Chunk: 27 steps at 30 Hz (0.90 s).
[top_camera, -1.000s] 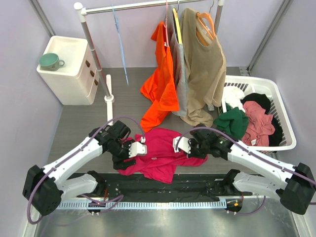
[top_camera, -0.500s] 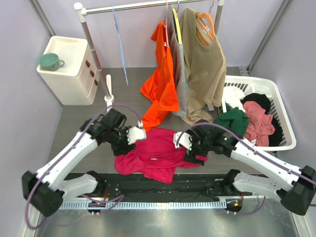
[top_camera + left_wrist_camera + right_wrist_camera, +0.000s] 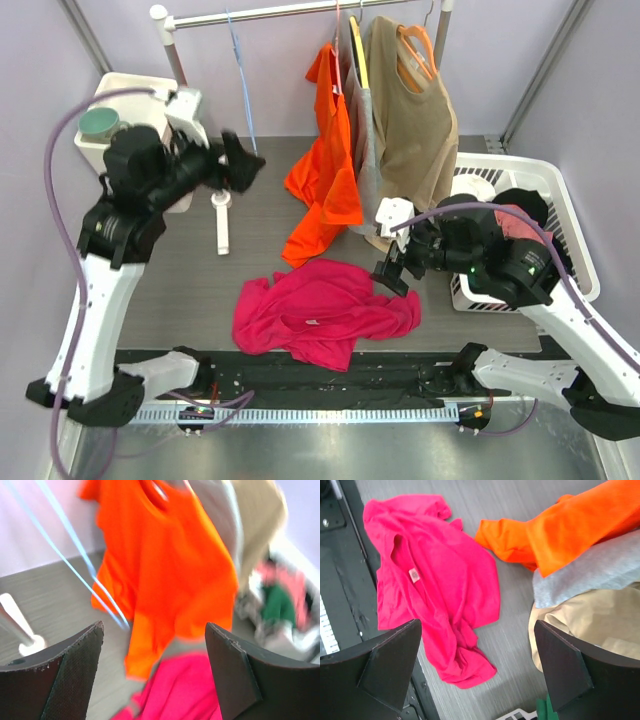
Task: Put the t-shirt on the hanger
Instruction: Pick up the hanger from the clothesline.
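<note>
**A:** Where is the t-shirt?

**B:** The pink t-shirt (image 3: pixel 320 312) lies crumpled on the table (image 3: pixel 170 290), toward the near edge and between the two arms. Its white neck label faces up, and nothing grips it.

**A:** And the hanger?

**B:** The light-blue hanger (image 3: pixel 243 95) hangs from the rail (image 3: pixel 290 12) at the far side, left of the orange shirt (image 3: pixel 325 165).

**A:** The left gripper?

**B:** The left gripper (image 3: pixel 242 165) is raised at the far left, close to the hanger's lower end. Its fingers (image 3: pixel 70 675) stand wide apart with nothing between them. That wrist view is blurred, so the pale blue lines in it are probably the hanger's wire, clear of both fingers.

**A:** The right one?

**B:** The right gripper (image 3: pixel 393 268) hovers over the t-shirt's right edge, its fingers (image 3: pixel 390 665) spread and empty. The white laundry basket (image 3: pixel 505 161) sits to its right.
</note>
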{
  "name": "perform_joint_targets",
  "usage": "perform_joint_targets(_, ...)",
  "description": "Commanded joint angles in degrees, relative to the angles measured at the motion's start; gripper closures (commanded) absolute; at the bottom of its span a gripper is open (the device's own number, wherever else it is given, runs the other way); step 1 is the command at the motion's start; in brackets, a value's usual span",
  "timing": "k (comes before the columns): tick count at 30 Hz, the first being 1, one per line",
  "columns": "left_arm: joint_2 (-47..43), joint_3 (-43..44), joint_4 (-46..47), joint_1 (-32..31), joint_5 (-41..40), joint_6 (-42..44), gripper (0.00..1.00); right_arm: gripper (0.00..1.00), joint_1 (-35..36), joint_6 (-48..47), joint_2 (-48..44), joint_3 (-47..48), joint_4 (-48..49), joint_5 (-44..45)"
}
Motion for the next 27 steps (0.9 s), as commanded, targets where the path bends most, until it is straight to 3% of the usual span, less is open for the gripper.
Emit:
perform_joint_targets(1,8.7,4.6,13.6,8.1,1.9,-21.9,0.19,0.00,-1.6,3.7,0.7,3.4,1.4,1.4)
perform_joint_targets(4,12.5,5.2,21.7,11.5,4.9,-25.5,0.25,0.00,-2.4,4.0,0.5,3.9,1.9,1.4)
perform_joint_targets(15,19.7,1.2,30.9,12.4,9.4,-30.5,0.36,0.00,-3.5,4.1,0.1,4.4,2.2,1.1)
perform_joint_targets(19,20.7,0.4,37.4,12.4,11.9,-33.6,0.59,0.00,-3.8,4.4,-0.1,4.8,2.1,1.1)
perform_joint_targets(23,22.5,1.4,38.9,12.5,14.4,-34.6,0.73,0.00,-4.2,4.6,0.0,5.2,2.0,0.9)
perform_joint_targets(25,23.1,1.5,38.7,12.5,13.6,-35.0,0.74,0.00,-4.3,4.7,0.2,5.6,2.0,0.8)
perform_joint_targets(27,23.4,1.0,37.5,12.5,12.3,-35.1,0.63,0.00,-4.4,4.7,0.5,6.0,1.6,0.4)
